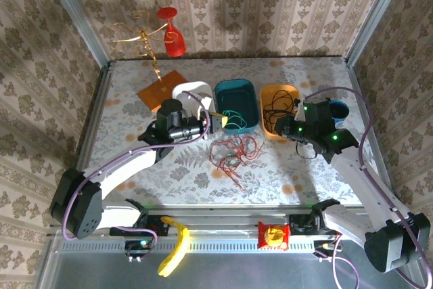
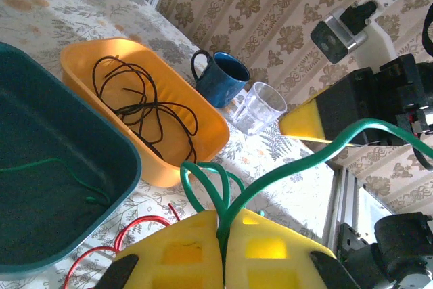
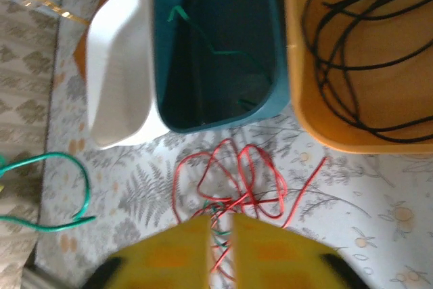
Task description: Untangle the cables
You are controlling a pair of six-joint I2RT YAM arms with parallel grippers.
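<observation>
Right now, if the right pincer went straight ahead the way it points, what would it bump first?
Most likely the red cable tangled on the table, right in front of the right pincer. The teal bin comes after that, though depth is hard to judge.

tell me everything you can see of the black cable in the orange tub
The black cable is a thin, smooth, rubbery-looking strand. It lies slack in several loose loops that overlap and cross one another. It sits inside the orange tub, spread over the floor and curving up against the walls. In the left wrist view one free end points inward near the middle. Only the tub touches it, and nothing is gripping or pulling it.
</observation>
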